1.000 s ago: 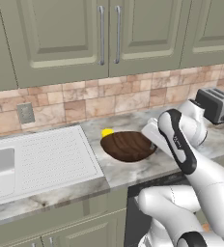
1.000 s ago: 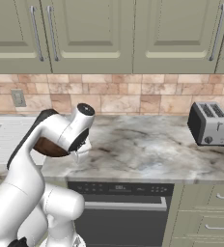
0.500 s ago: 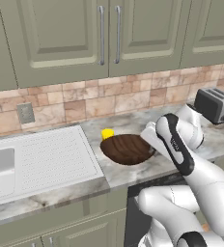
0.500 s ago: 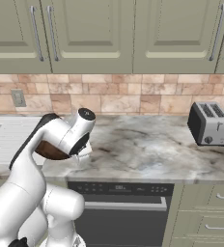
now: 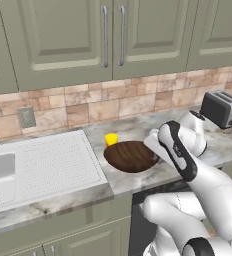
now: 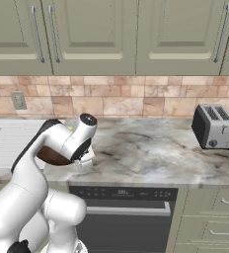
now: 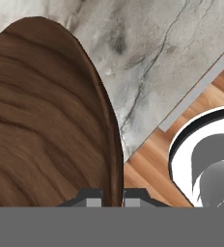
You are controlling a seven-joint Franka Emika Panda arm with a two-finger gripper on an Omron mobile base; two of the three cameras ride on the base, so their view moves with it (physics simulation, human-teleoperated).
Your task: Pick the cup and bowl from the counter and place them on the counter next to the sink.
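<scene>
A toaster (image 5: 223, 108) is standing at the far right of the table (image 5: 138, 127), well apart from the work, under a row of green wall cabinets (image 5: 113, 35). An outlet (image 5: 26, 116) is sitting in the tiled wall behind the sink (image 5: 43, 162), whose ribbed drainboard is lying just left of the bowl (image 5: 133, 156). Below the table edge, a dark oven front (image 6: 124, 207) is showing in the right base view. The arm's own white wrist and hand are covering the bowl's right side in the left base view and most of the bowl (image 6: 51, 156) in the right base view.

The pincer (image 7: 112, 195) is clenched on the bowl's rim: in the hand view its two dark tips are sitting on either side of the thin brown edge of the bowl (image 7: 46, 120), nearly together. The bowl is lifted off the table.

The bowl is being held above the table just right of the drainboard, near the front edge, and its inside is looking bare. The cup (image 5: 111, 139) is standing upright just behind the bowl's far left rim, close to the drainboard corner; what is in the cup cannot be made out.
</scene>
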